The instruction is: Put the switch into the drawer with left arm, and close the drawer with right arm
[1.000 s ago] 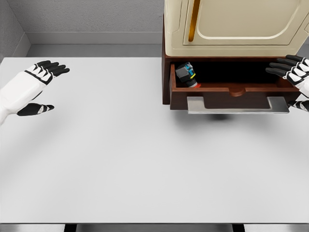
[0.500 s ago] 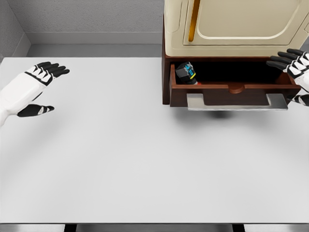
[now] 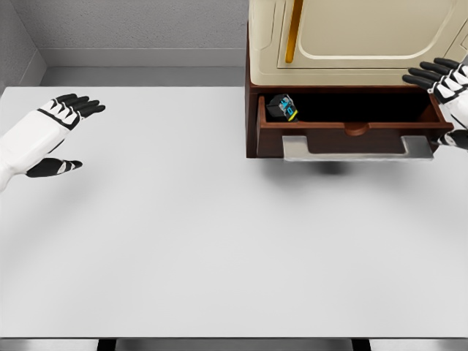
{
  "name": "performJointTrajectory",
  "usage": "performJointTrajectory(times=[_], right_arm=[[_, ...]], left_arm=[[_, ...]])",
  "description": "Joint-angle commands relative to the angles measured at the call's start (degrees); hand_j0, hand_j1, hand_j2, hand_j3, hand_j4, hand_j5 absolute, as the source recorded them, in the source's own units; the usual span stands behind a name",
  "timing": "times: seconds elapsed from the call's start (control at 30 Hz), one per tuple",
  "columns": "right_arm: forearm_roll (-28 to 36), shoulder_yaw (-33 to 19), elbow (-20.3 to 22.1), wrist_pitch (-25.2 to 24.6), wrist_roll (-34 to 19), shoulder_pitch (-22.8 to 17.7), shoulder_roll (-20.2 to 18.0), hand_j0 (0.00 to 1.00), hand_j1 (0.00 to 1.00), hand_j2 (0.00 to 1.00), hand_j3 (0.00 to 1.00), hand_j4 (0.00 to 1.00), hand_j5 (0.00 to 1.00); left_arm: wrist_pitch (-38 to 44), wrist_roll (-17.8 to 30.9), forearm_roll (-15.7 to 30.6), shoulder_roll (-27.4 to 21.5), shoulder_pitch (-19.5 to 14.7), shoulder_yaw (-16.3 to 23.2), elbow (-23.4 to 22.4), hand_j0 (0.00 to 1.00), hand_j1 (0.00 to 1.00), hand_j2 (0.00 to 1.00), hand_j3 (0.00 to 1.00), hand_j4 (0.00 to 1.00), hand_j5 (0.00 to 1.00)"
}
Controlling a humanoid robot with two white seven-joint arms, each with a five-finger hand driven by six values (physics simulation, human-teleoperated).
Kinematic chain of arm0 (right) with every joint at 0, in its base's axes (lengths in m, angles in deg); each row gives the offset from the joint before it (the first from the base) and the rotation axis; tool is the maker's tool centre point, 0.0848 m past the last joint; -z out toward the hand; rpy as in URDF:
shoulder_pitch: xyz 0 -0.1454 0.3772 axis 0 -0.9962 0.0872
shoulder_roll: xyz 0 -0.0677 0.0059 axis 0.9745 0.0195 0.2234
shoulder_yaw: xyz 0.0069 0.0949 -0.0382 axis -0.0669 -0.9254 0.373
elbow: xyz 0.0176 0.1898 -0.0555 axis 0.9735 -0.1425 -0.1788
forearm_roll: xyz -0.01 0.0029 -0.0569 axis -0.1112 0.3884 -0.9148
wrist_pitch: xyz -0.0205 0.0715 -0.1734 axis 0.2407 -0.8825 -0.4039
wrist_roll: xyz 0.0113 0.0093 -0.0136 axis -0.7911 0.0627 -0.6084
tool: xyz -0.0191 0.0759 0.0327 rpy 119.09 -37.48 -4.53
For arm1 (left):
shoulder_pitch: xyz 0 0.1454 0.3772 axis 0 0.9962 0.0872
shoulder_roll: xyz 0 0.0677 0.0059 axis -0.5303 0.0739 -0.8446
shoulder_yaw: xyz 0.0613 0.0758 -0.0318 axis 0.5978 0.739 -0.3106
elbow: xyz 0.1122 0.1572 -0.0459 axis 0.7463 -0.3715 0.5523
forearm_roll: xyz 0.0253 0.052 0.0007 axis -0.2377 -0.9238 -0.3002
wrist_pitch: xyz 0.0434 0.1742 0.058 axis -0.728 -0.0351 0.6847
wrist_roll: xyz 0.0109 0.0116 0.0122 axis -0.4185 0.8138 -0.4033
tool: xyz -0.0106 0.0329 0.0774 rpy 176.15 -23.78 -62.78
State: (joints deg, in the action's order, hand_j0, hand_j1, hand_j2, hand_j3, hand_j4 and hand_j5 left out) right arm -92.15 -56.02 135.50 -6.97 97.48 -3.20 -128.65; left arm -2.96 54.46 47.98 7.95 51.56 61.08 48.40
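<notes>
the white table point(image 3: 183, 241) takes up most of the head view, and at about one o'clock the cream cabinet point(image 3: 351, 36) is seen standing on its dark wooden base, with the drawer point(image 3: 351, 130) projecting from that base toward the viewer. compared with a second ago, the drawer has been pushed noticeably further in: less of its dark interior is exposed and its pale metal handle point(image 3: 356, 148) now sits higher in the picture, closer to the cabinet front. it is not yet flush, so closing is judged to be well under way but unfinished. the right hand point(image 3: 452, 91) is seen at three o'clock against the drawer's right end, partly cut off by the picture edge; its dark fingers are extended and nothing is gripped, and it has travelled inward with the drawer. the left hand point(image 3: 51, 135) is kept at nine o'clock, unmoved over the table, fingers spread and empty. the switch point(image 3: 282, 107) is found inside the drawer at its left end, small, dark, with blue and yellow marks, so the first half of the task is judged done. no brand, label or readable writing can be made out anywhere.
</notes>
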Motion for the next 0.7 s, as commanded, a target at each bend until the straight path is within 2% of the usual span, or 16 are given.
performJointTrajectory(times=[0.0, 0.3, 0.47, 0.67], right_arm=[[0.07, 0.91, -0.87, -0.01, 0.07, 0.0, 0.47, 1.0, 1.0, 1.0, 1.0, 1.0, 1.0], [0.07, 1.61, -2.02, -0.01, 0.16, 1.23, 1.43, 1.0, 1.0, 1.0, 1.0, 1.0, 1.0], [-0.01, 3.9, -4.65, -0.01, 0.07, 4.83, 4.24, 1.0, 1.0, 1.0, 1.0, 1.0, 1.0], [-0.01, 4.16, -4.74, -0.01, 0.16, 4.92, 4.16, 1.0, 1.0, 1.0, 1.0, 1.0, 1.0]], left_arm=[[0.05, -0.03, 0.4, -0.05, 0.0, -0.01, 0.02, 1.0, 1.0, 1.0, 1.0, 1.0, 1.0], [0.05, -0.03, 0.4, -0.05, 0.0, -0.01, 0.2, 1.0, 1.0, 1.0, 1.0, 1.0, 1.0], [0.05, -0.03, 0.4, -0.05, 0.0, -0.01, 0.2, 1.0, 1.0, 1.0, 1.0, 1.0, 1.0], [0.05, -0.03, 0.48, -0.05, 0.26, -0.01, 0.2, 1.0, 1.0, 1.0, 1.0, 1.0, 1.0]])
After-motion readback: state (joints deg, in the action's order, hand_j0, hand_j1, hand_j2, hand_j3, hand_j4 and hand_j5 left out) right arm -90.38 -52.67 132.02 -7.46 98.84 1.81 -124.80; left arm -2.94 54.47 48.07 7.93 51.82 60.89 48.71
